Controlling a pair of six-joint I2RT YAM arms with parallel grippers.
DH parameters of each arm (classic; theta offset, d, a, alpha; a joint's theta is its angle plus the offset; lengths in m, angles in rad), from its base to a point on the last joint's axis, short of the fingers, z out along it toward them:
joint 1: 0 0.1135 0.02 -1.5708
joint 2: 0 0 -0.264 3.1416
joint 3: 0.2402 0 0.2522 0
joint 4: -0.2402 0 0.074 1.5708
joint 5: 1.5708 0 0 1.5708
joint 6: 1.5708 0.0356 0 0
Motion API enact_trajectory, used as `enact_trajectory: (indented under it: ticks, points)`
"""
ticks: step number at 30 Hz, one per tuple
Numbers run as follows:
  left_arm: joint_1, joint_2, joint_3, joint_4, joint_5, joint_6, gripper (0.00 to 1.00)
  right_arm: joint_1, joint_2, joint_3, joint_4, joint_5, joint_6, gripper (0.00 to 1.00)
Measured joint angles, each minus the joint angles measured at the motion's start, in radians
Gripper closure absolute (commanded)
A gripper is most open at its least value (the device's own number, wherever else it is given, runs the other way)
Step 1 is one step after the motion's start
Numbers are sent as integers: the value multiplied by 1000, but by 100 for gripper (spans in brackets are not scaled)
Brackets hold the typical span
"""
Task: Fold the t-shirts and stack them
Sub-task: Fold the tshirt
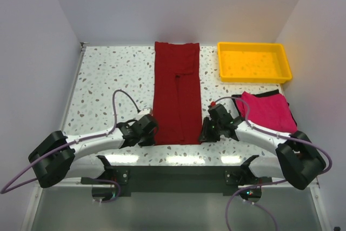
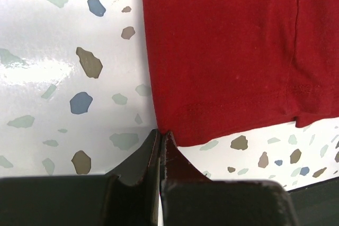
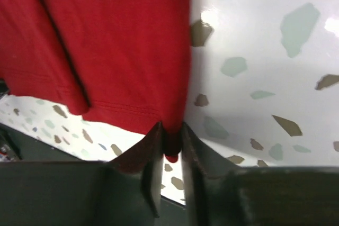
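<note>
Maroon shirt (image 1: pixel 177 93) lies as a long strip from 12 to 6 down the middle of the table (image 1: pixel 116 74) and splits it in two. My left gripper (image 1: pixel 153 136) is clamped at its near-left corner, my right gripper (image 1: pixel 203 135) at its near-right corner. Neither can cross low to the other side without hitting cloth.

- 9 to 11: bare tabletop, open for my left up to the side wall (image 1: pixel 38 52).
- 1: yellow tray (image 1: pixel 253 45), raised rim, blocks low passes.
- 3 to 4: pink shirt (image 1: pixel 267 111) piled on a black shirt (image 1: pixel 270 92), just beside my right wrist.
- Lane between strip and tray is open toward 12.
- Gap between tray and pile is narrow.
</note>
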Motion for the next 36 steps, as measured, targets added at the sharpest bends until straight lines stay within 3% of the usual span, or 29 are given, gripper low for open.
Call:
enact_trajectory:
  ticks: [2,18,25,31,36]
  points:
    - [0,-9,-9,5,0,-6,100,0,-6,-13,-6,0,4,100]
    - [0,-147,-119,53,71,-31,100,0,-170,-127,-31,-60,5,100]
    - [0,-199,-130,14,101,-29,100,0,-236,-94,-80,-78,-9,100]
    - [8,-141,-11,-43,64,1,100,0,-202,44,-128,-40,-69,100]
    - [111,-51,118,-36,33,69,100,-2,-94,173,-136,24,-120,100]
